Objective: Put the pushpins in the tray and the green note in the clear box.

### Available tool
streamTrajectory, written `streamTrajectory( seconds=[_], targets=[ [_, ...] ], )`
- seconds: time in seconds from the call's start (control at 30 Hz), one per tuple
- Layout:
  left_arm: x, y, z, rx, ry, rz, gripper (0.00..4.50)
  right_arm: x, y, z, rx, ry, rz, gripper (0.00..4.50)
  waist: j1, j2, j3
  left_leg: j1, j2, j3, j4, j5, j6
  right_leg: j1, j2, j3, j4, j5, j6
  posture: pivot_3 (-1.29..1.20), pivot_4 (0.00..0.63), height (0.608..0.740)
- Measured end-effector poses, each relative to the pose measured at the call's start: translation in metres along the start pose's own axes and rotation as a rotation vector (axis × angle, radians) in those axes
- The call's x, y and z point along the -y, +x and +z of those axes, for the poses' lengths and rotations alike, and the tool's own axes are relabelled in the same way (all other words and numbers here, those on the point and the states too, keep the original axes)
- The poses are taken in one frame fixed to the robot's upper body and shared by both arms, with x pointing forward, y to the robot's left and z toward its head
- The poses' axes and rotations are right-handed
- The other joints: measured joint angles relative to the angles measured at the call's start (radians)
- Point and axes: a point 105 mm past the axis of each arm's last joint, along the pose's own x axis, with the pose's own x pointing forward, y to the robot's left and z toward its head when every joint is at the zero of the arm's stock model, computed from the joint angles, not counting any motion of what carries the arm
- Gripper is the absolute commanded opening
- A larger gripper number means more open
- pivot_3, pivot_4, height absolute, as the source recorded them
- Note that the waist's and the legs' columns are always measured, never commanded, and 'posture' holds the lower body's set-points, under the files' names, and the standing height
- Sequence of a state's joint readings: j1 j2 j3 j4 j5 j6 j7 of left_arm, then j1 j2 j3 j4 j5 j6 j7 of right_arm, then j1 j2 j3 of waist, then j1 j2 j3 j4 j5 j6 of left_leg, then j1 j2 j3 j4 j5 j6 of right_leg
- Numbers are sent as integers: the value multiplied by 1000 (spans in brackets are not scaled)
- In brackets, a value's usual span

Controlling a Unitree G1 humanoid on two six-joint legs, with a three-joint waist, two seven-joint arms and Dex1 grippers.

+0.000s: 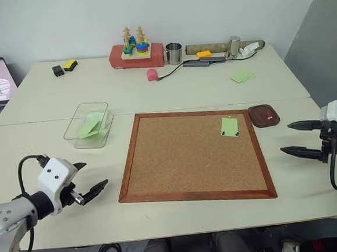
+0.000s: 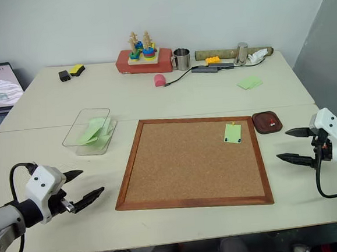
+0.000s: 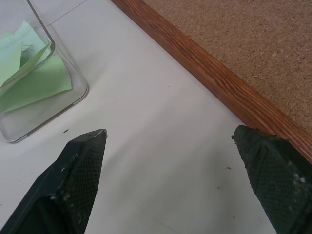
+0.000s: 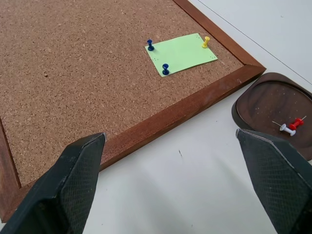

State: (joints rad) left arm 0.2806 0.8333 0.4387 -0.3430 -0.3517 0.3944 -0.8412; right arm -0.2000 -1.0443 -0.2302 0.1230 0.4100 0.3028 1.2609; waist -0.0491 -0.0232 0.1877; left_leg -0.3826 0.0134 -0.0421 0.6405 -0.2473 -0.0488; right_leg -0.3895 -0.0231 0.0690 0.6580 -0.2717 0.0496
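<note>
My left gripper [image 1: 85,179] hangs over bare table [image 1: 172,93] off the left edge of the corkboard [image 1: 182,157], its two black fingers spread wide and holding nothing. Just beyond it, off the corkboard's far left corner, sits the clear box [image 1: 75,124] with light green sheets [image 1: 91,125] lying inside. Onto the corkboard itself: the green note [image 4: 181,52] is pinned flat near the far right corner, with two blue pushpins [image 4: 150,45] stuck in its two near corners and one yellow pushpin [image 4: 206,41] at the middle of its far edge. Just off that same corner, close beside the frame, the dark tray [image 4: 265,105] rests on the table with a red pushpin [image 4: 295,123] lying in it. My right gripper [image 1: 295,137] hovers off the corkboard's right edge, nearer me than the tray, fingers wide apart and empty
</note>
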Motion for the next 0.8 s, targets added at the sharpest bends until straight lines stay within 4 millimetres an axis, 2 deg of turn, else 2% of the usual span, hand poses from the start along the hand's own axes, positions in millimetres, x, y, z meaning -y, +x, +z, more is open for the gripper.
streamTrajectory(
  seconds=[0.6,0.8],
  targets=[
    [-3,-3,-1,-9,-11,18,4409,5,1,-2,-18,-31,-10,4499,0,0,0,0,0,0,0,0,0,0,0,0,0,0,1,0,150,740],
    [-6,-2,1,-8,-17,32,4409,5,1,-2,-14,-37,-8,4499,-1,0,0,0,0,0,0,0,0,0,0,0,0,3,5,0,150,740]
  ],
)
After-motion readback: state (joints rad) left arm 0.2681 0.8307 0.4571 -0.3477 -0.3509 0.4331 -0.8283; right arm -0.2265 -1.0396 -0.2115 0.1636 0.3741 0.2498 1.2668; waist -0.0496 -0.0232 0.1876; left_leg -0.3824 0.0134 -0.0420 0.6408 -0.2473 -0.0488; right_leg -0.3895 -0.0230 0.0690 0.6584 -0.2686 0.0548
